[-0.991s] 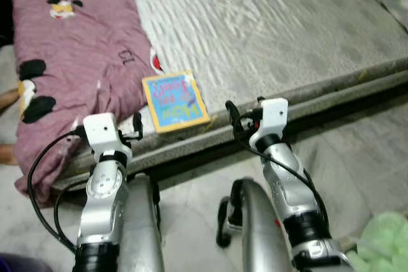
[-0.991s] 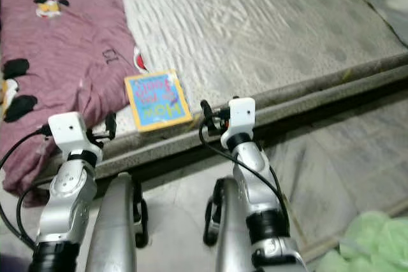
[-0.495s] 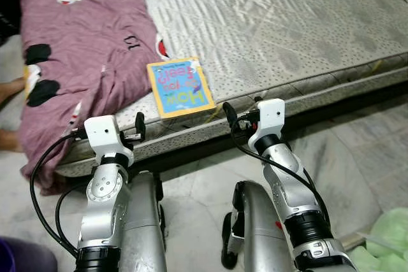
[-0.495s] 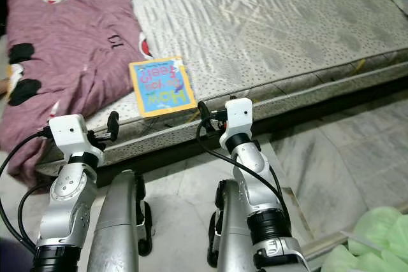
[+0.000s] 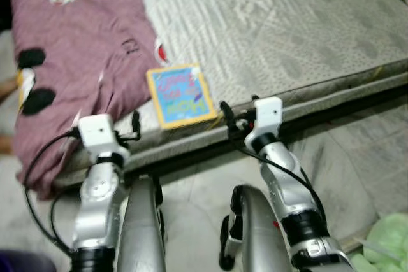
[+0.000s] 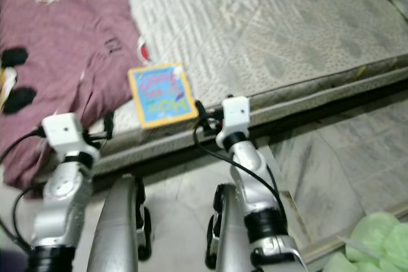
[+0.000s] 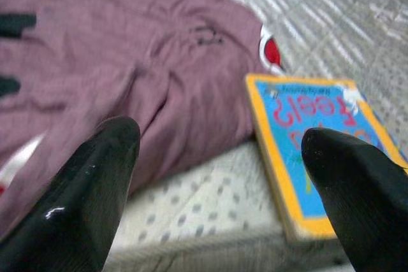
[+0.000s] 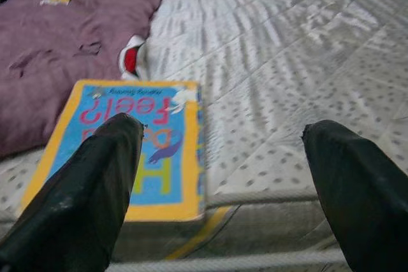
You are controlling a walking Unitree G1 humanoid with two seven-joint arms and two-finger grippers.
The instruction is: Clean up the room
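A thin book (image 5: pixel 180 95) with a yellow border and blue cover lies flat near the front edge of a grey mattress (image 5: pixel 299 36). A purple blanket (image 5: pixel 76 49) with cartoon prints lies beside it, touching its far corner. Both silver arms are raised in front of the mattress edge. My left gripper (image 7: pixel 220 130) is open and empty, facing the blanket and the book (image 7: pixel 319 151). My right gripper (image 8: pixel 224 125) is also open and empty, and points at the mattress with the book (image 8: pixel 150 151) behind one finger.
The mattress rests low on a pale marble floor (image 5: pixel 191 202). A green plastic bag (image 5: pixel 382 240) lies on the floor at the lower right. The blanket hangs over the mattress's left end (image 5: pixel 38 176).
The whole picture has shifted and is blurred now, so the camera has moved. Book, blanket and both raised arms keep the same places relative to each other.
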